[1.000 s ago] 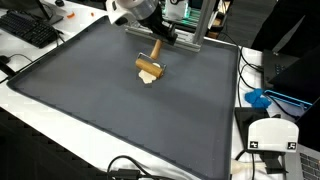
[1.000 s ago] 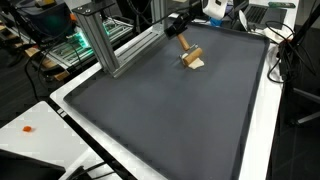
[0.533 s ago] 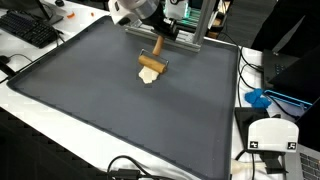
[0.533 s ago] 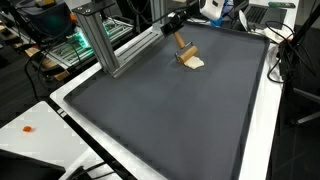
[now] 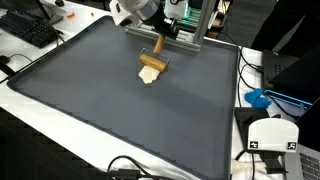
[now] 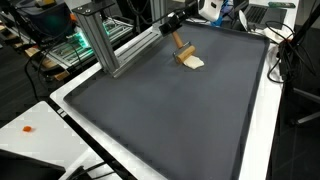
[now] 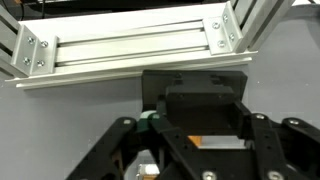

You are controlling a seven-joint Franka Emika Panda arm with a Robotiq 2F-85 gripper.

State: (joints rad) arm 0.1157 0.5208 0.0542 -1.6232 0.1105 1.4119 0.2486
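Observation:
A wooden tool with a stick handle and a cylindrical head (image 5: 152, 67) stands tilted on the dark grey mat (image 5: 90, 95), its head down on the mat, in both exterior views (image 6: 187, 57). My gripper (image 5: 160, 31) is shut on the top of the handle (image 6: 172, 22), close to the aluminium frame. In the wrist view my gripper (image 7: 196, 160) fills the lower half, and a strip of pale and orange wood (image 7: 205, 143) shows between its fingers.
An aluminium frame (image 5: 196, 32) stands at the mat's far edge (image 6: 108, 45) (image 7: 130, 55). A keyboard (image 5: 30, 30), a blue object (image 5: 259, 98) and a white device (image 5: 270, 135) lie off the mat. Green-lit electronics (image 6: 60, 45) sit behind the frame.
The gripper and the wooden tool have shifted slightly toward the aluminium frame; the head stays low on the mat.

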